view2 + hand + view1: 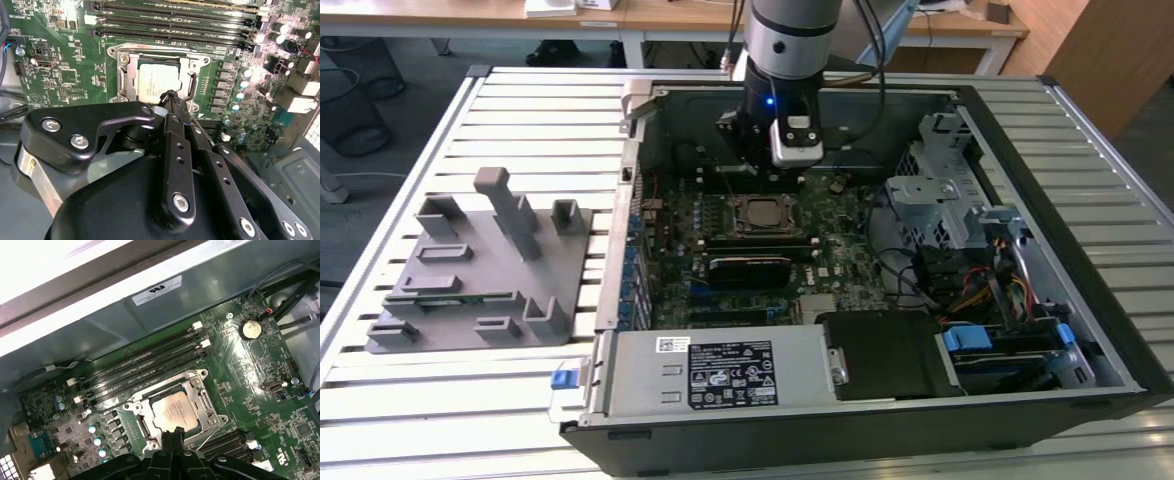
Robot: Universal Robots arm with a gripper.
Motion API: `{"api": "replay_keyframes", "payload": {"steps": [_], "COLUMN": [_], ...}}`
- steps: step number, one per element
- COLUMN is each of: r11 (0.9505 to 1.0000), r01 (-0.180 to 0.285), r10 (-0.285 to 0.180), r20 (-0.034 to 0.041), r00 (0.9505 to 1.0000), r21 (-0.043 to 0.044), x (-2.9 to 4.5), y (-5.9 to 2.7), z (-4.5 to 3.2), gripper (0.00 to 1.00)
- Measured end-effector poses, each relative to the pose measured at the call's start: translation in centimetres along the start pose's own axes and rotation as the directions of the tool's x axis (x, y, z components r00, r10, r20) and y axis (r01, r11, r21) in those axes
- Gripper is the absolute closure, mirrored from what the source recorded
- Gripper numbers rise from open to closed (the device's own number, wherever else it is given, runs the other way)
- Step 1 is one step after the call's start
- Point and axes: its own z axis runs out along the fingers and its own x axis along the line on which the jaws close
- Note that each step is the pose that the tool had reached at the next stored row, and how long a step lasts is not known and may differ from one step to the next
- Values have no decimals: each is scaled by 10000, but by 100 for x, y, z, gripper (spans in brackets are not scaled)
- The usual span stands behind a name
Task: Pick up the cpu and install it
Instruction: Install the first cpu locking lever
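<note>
The exterior view takes in most of the slatted metal table (520,110). An open computer case (854,440) lies on it, and a grey plastic fixture (467,270) sits just beside the case on the exterior view's left. From the far side of the case, the arm (790,40) comes down over the green motherboard (841,230).

Both wrist views look closely at that board. They show the long black memory slots (140,370) beside the metal-rimmed socket frame (125,75). A round coin battery (250,329) can be seen in the first wrist view.

The cpu (175,410) lies flat inside the socket frame, its pale silver-grey top facing up. In the exterior view it is a small brownish-grey square just below the arm's end.

The gripper (170,95) hangs over the near edge of the cpu. Its black fingers (175,150) meet at the tips and hold nothing. The tips do not touch the chip.
</note>
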Motion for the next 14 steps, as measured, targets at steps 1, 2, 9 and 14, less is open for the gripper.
{"api": "replay_keyframes", "payload": {"steps": [1, 2, 9, 14], "r11": [10000, 10000, 9940, 9893], "r01": [35, 82, 1096, 1457], "r10": [-35, -82, -1096, -1457], "r20": [0, 2, -14, -24], "r00": [10000, 10000, 9940, 9893], "r21": [2, 3, 57, 78], "x": [0, 0, 0, 0], "y": [0, 0, 0, 0], "z": [0, 0, 1, 0], "gripper": [89, 89, 89, 89]}}
